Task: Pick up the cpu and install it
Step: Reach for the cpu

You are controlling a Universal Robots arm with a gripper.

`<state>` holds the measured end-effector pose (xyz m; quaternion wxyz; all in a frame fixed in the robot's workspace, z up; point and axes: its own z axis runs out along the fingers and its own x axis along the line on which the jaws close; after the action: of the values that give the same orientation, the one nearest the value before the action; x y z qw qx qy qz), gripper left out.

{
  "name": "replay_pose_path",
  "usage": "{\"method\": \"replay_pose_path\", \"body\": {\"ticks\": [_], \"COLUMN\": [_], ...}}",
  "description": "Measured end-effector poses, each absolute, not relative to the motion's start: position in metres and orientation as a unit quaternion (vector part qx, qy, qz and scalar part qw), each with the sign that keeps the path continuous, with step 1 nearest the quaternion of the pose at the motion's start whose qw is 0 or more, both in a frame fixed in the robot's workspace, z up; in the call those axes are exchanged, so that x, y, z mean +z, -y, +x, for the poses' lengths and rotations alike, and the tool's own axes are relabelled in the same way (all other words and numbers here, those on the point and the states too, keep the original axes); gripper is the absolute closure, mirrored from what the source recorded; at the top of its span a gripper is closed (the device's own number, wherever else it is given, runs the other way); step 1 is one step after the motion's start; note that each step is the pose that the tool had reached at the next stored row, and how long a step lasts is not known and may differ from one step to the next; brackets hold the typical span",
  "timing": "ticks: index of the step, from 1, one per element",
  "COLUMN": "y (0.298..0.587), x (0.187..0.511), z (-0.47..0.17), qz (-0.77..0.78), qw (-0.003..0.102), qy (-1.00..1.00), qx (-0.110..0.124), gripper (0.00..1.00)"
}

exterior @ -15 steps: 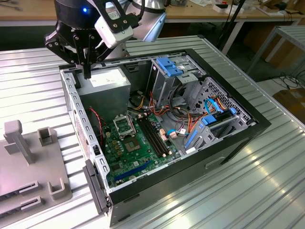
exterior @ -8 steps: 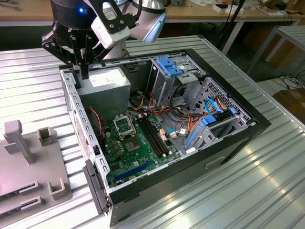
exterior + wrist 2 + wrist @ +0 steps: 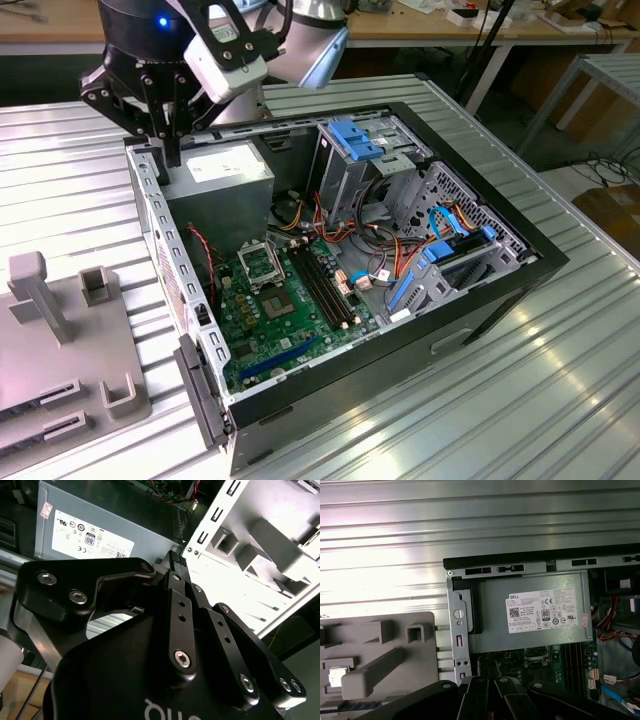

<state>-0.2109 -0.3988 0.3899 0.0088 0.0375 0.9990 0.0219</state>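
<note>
1. The gripper (image 3: 172, 152) hangs high up at the exterior view's left. Its fingers (image 3: 175, 562) are pressed together, tips just above the case (image 3: 420, 345) corner, right by the power supply (image 3: 225, 170).
2. The cpu (image 3: 337, 676) sits in a pocket of the grey fixture (image 3: 60, 350), outside the case and well apart from the gripper.
3. Inside the case there's a green motherboard (image 3: 290, 320), with the socket (image 3: 262, 265) near the power supply.
4. Everything's on a ribbed metal table (image 3: 560, 400). Wooden benches (image 3: 420, 35) run along the back, and there are cables (image 3: 600, 170) on the floor at the exterior view's right.
5. Hard to see:
   - The fixture is cut off at the exterior view's left edge.
   - The arm runs out of the top of the frame.
   - The cpu is just a pale, glary square, so I can't make out its rim.
</note>
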Motion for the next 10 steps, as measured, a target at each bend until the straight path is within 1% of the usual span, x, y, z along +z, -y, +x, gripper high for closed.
{"method": "replay_pose_path", "body": {"ticks": [10], "y": [0.3989], "x": [0.3896], "z": [-0.2182], "qz": [0.038], "qw": [0.008], "qy": [-0.999], "qx": [0.022], "gripper": [0.89]}}
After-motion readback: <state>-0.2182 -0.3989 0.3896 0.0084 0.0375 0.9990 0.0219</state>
